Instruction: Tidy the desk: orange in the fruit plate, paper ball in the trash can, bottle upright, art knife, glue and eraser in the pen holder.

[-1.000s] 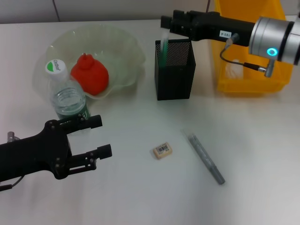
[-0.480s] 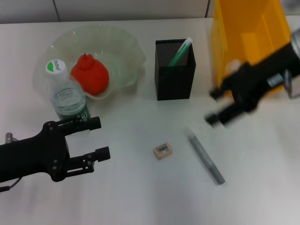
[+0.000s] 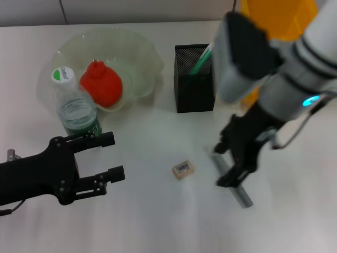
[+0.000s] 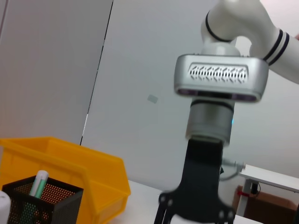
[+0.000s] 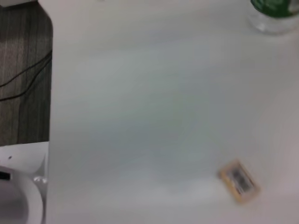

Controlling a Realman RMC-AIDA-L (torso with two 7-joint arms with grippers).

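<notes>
Head view shows our right gripper [image 3: 230, 164], fingers apart, poised over the grey art knife [image 3: 231, 178] lying on the surface [image 3: 158, 221]. Just left of it sits the eraser [image 3: 182, 169]. Our left gripper [image 3: 110, 155] hangs open, the upright bottle [image 3: 76, 108] just behind it.

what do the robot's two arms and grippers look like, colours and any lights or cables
The left gripper is matte black with two slim straight fingers on a black angular body. The right gripper is black too, on an arm of white and silver-grey segments with black bands, a glowing cyan ring light and a thin dark cable.
</notes>
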